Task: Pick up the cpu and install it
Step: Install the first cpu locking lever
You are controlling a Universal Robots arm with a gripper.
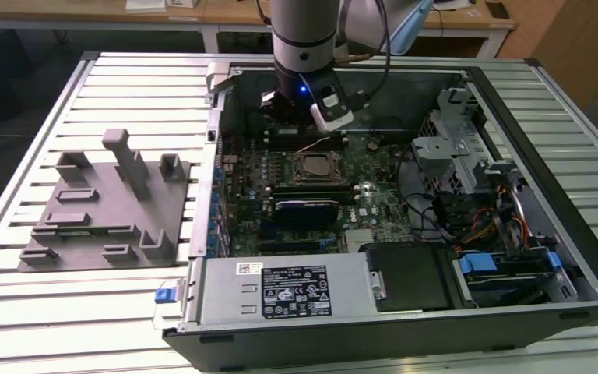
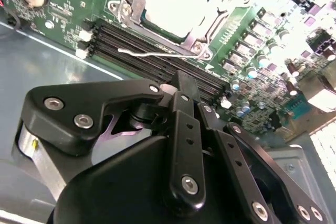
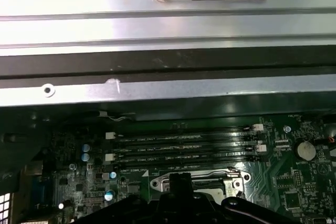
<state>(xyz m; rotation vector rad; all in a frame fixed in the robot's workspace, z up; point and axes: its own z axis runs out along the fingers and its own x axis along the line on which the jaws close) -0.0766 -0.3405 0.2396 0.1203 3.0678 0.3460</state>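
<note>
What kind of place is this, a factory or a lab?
Probably a robotics lab or test workshop rather than a factory: an opened desktop computer case lies on a slatted metal table, a robot arm hangs over its motherboard, and wooden desks stand behind.

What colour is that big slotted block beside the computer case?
The block is plain gray; the exterior view shows it best.

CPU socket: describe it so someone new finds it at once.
In the exterior view, the open computer case lies on the slatted table with its green circuit board facing up. Near the board's middle sits the socket, beside long dark memory slots. Alone there, it is square with a shiny metal frame.
</note>
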